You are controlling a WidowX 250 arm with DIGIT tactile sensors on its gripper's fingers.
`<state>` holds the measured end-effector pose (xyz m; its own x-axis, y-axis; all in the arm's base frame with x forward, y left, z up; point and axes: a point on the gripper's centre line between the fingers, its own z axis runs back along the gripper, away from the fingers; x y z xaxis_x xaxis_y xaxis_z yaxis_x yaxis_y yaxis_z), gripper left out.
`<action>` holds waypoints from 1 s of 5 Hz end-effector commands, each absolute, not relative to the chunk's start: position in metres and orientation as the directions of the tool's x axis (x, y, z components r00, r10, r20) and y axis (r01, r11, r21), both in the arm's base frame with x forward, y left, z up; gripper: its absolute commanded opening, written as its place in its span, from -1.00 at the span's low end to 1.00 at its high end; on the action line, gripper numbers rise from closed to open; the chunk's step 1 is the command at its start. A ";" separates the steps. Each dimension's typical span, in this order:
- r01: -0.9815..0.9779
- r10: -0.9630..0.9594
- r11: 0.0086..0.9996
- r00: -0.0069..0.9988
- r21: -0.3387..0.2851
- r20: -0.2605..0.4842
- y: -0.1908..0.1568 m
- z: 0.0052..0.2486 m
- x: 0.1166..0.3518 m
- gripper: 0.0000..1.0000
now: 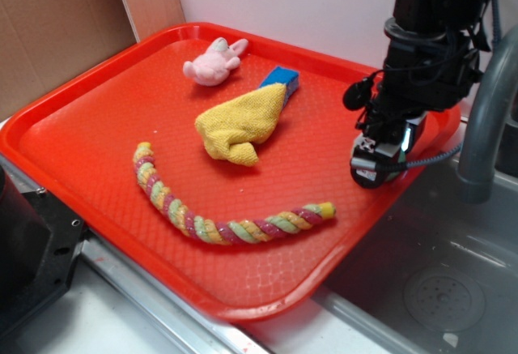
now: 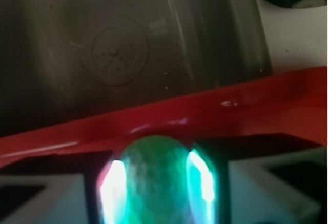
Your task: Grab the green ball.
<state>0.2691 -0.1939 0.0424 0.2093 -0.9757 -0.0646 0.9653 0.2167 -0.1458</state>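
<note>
Gripper [image 1: 377, 159] of mine, closed on the green ball [image 2: 156, 180] at the red tray's [image 1: 97, 151] edge nearest the sink [image 1: 453, 289], should, I judge, keep its squeeze steady and rise straight up; no brand or writing is legible.

No legible text, labels, brands or numbers in either view.
Nothing readable is showing on the red tray [image 1: 73, 119], the yellow cloth [image 1: 241, 127], the rope toy [image 1: 227, 228], the pink plush toy [image 1: 213, 64] or the blue block [image 1: 281, 77]; the black gripper [image 1: 377, 164] at the tray's right edge is showing only a white patch too small to read, and the sink drain [image 2: 119, 49] in the wrist view is carrying plain raised rings.
</note>
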 end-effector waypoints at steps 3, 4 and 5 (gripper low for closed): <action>0.441 -0.441 0.898 0.898 0.012 -0.004 -0.091 0.172 0.149 -1.00; 0.205 -0.205 0.979 0.978 0.015 0.027 -0.070 0.176 0.147 -1.00; -0.044 0.043 0.999 0.998 0.028 0.044 -0.050 0.186 0.146 -1.00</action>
